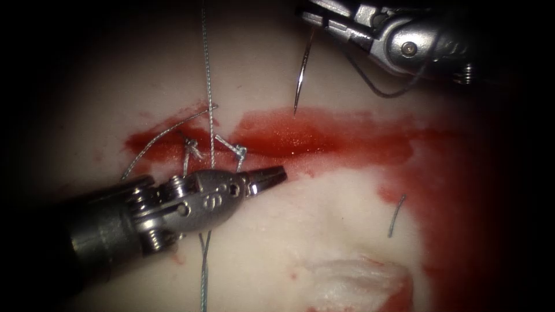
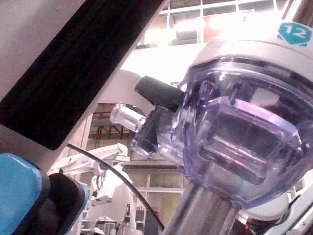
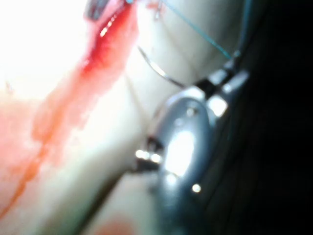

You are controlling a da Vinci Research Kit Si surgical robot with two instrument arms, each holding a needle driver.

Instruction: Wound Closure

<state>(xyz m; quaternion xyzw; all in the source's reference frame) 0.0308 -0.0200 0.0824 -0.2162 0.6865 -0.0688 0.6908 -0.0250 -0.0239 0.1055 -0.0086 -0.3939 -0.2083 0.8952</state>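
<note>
The right tool [image 1: 315,17] sits above the far side of the cut [image 1: 312,141], its fingers clenched on the needle [image 1: 300,75] near the blunt, thread-bearing end. The needle hangs clear of the tissue [image 1: 324,219], its tip pointing down at the red fluid [image 1: 347,136] along the cut, just short of the surface. In the right wrist view the needle [image 3: 156,68] curves out from the same tool [image 3: 227,78] above the tissue [image 3: 107,147].

The left tool [image 1: 269,176] lies on the near side of the cut, toward its left end, fingers pressed together and empty. Thread [image 1: 207,86] runs from the far edge of the tissue across the cut, past two knotted stitches [image 1: 193,147], and under the left tool to the near edge. A cut end [image 1: 396,215] lies apart to the right on the near side.
</note>
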